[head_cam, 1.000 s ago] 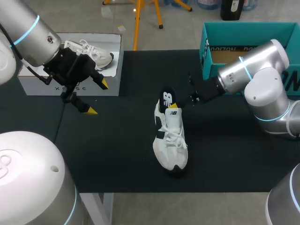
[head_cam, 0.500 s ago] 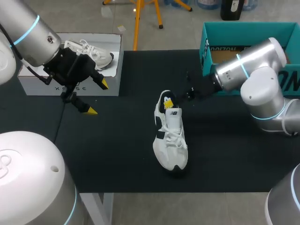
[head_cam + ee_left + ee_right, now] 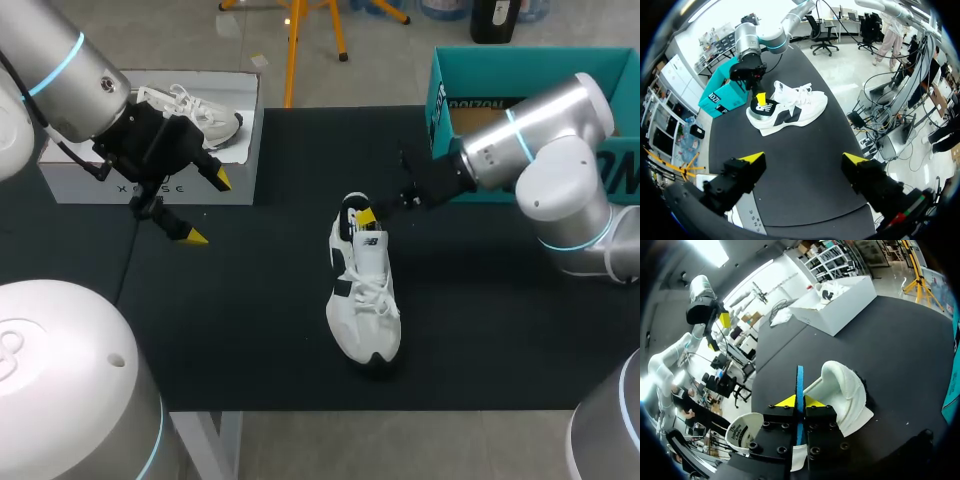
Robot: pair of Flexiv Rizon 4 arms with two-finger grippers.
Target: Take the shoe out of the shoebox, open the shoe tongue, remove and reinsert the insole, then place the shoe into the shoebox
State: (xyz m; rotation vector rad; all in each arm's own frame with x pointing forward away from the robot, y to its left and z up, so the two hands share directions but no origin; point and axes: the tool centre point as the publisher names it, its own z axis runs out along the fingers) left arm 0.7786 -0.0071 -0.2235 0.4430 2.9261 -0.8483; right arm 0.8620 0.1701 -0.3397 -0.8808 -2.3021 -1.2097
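A white shoe with black panels (image 3: 365,295) lies on the black table, toe toward me. My right gripper (image 3: 367,215) is at its heel opening. In the right wrist view its fingers (image 3: 799,401) are shut on a thin blue-edged insole (image 3: 800,377) standing on edge between the yellow tips, with the shoe's white heel (image 3: 847,390) just beside it. My left gripper (image 3: 207,208) hangs open and empty in front of the white shoebox, far left of the shoe. The left wrist view shows the open left gripper (image 3: 805,160), with the shoe (image 3: 800,105) and right gripper (image 3: 760,95) beyond.
A white shoebox (image 3: 150,185) at the back left holds a second white shoe (image 3: 200,115). An open teal shoebox (image 3: 437,100) stands at the back right, behind my right arm. Black table mat surrounds the shoe on all sides.
My right gripper shifted slightly at the shoe's heel, opening and shutting again. The black logo flap that stood up at the heel now sits lower. Left arm unchanged.
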